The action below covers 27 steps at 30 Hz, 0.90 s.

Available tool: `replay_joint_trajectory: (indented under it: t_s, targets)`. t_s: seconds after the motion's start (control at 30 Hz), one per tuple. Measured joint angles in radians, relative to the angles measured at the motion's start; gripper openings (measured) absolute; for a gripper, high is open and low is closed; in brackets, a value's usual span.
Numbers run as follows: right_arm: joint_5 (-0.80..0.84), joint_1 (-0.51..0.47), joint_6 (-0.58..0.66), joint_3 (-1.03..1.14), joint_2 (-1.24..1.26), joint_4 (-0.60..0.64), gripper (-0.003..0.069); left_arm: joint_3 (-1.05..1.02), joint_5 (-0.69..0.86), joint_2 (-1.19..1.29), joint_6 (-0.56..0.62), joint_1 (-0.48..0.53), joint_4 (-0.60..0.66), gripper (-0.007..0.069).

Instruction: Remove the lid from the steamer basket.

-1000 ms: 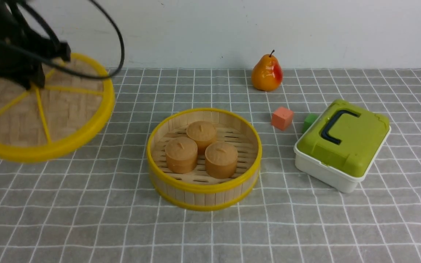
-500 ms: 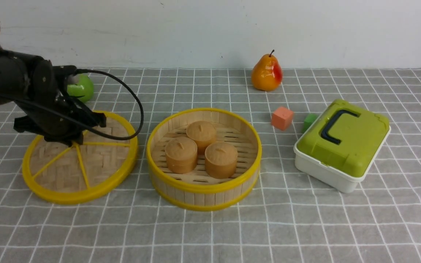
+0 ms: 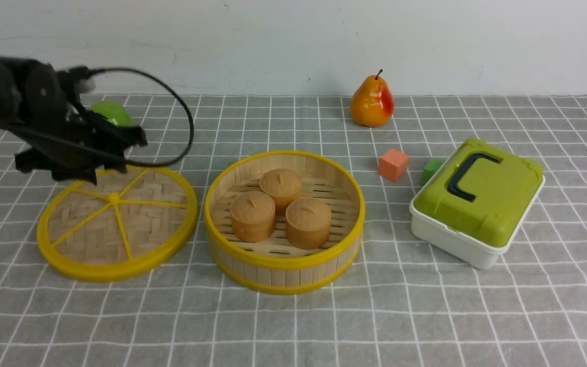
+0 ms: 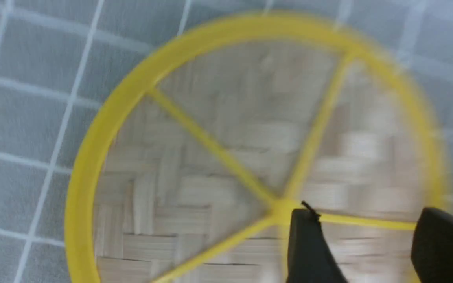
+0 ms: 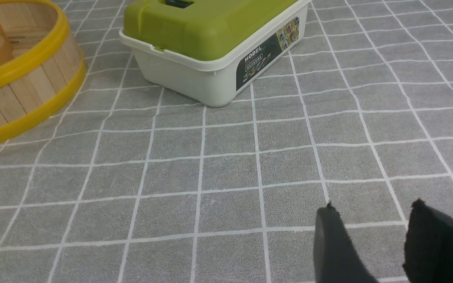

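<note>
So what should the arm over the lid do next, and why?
Probably lift the left arm up and back, clear of the lid. The lid lies flat on the cloth beside the steamer basket, apart from it, and the basket stands open with three buns showing. The jaws are open near the lid's centre knob, gripping nothing, so nothing seems left to hold.

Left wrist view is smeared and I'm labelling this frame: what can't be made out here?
- Left wrist view: lid weave and far rim, motion-blurred.
- Front view: green round thing, mostly behind the left arm.
- Front view: small green cube, partly behind the box.
- Right wrist view: basket, cut off by the frame edge.
</note>
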<state>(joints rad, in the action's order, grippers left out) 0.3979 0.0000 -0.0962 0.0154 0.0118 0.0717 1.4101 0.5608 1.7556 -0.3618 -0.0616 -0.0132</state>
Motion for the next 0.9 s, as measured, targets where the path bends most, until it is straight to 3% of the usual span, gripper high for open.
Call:
replay_joint_trajectory:
  t_s: [0.17, 0.4, 0.5, 0.6, 0.7, 0.9]
  targets:
    - [0.0, 0.0, 0.0, 0.0, 0.0, 0.0, 0.0241, -0.005, -0.006, -0.276, 0.122, 0.0, 0.091, 0.0316]
    - [0.0, 0.0, 0.0, 0.0, 0.0, 0.0, 0.0241, -0.191, -0.094, -0.714, 0.292, 0.0, 0.287, 0.0141]
    - [0.0, 0.0, 0.0, 0.0, 0.0, 0.0, 0.0241, -0.452, -0.15, -0.968, 0.376, 0.0, 0.393, 0.0054]
    - [0.0, 0.0, 0.0, 0.0, 0.0, 0.0, 0.0241, -0.635, -0.186, -1.147, 0.464, 0.0, 0.417, 0.0]
    - [0.0, 0.0, 0.0, 0.0, 0.0, 0.0, 0.0241, -0.817, -0.214, -1.332, 0.531, 0.0, 0.425, -0.0013]
    - [0.0, 0.0, 0.0, 0.0, 0.0, 0.0, 0.0241, -1.031, -0.176, -1.546, 0.549, 0.0, 0.427, -0.0013]
